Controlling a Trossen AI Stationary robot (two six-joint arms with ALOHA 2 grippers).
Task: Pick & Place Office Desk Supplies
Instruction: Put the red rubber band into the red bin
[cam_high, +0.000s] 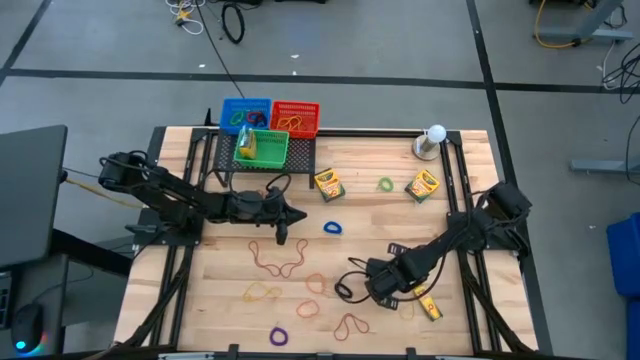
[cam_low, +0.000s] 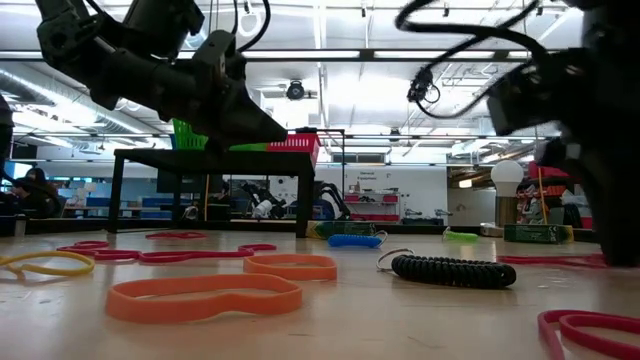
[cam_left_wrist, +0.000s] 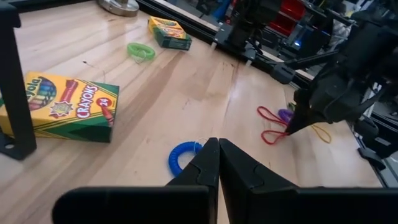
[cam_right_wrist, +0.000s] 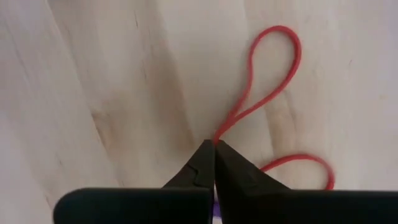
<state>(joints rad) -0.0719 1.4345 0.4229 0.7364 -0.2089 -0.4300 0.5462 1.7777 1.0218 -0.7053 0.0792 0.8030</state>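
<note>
Crayon box (cam_left_wrist: 59, 106), yellow and green, lying flat on the wooden table (cam_high: 360, 215), printed "CRAYONS" with "24" beside it; a second crayon box (cam_left_wrist: 169, 32) lies farther off near a green band (cam_left_wrist: 141, 50), its print too small to read; a third crayon box (cam_high: 429, 308) lies just beside the right arm at the table's front right. Rubber bands lie scattered over the front half of the table: a red loop (cam_right_wrist: 261, 81) pinched at its waist between the closed tips of the right gripper (cam_right_wrist: 214, 147), which is down at the table surface; a blue coiled band (cam_left_wrist: 181, 155) just ahead of the left gripper (cam_left_wrist: 218, 146), whose fingers are pressed together on nothing, raised above the table's middle; a red band nearest the low camera, an orange band (cam_low: 205, 297) and a black coiled band (cam_low: 452, 270) farther from it; a purple band (cam_high: 279, 335) at the front edge. At the back of the table a dark stand (cam_high: 262, 165) carries a blue basket (cam_high: 243, 112), a red basket (cam_high: 295, 118) and a green basket (cam_high: 263, 147), the green one holding a yellow box. A white ball on a round base (cam_high: 432, 142) stands at the back right corner. Black rails run down both sides of the table. Beyond it, grey floor with cables; the low view shows a bright room with strip lights and shelving.
</note>
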